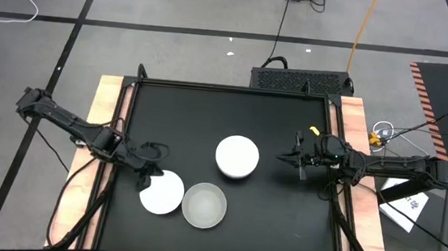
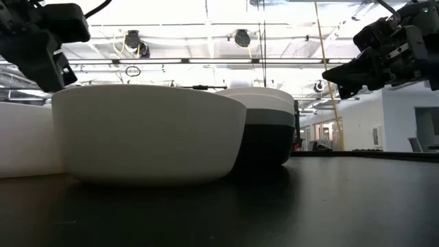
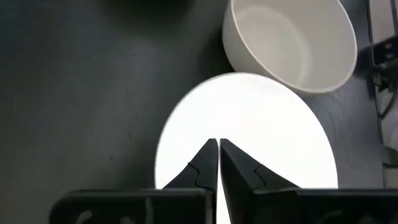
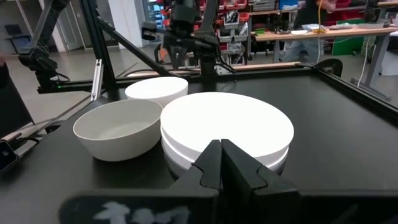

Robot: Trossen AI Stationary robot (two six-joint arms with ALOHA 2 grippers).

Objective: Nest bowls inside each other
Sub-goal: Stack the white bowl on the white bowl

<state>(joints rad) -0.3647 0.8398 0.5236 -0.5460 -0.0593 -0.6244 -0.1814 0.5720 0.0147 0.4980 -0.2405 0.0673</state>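
Bowls are seen on the black bench (image 1: 280, 228), a nested stack (image 1: 237, 157) mid-bench faced by the closed, empty right pincer (image 1: 295, 158), the closed left pincer (image 1: 145, 180) held over a white bowl (image 1: 162, 192).

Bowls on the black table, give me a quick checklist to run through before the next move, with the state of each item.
1. Left end effector empty and shut: ok, fingers together above the white bowl.
2. Right end effector empty and shut: ok, it is off to the side of the stack of nested bowls, not touching.
3. Stack sitting level: ok, the low view shows the rims layered evenly.
4. All bowls nested: not ok, the white bowl and the pale grey bowl stand apart from the stack.
5. Loose bowls upright: ok for the pale grey bowl; cannot tell for the white bowl.
6. Number of bowls in the stack: cannot tell.
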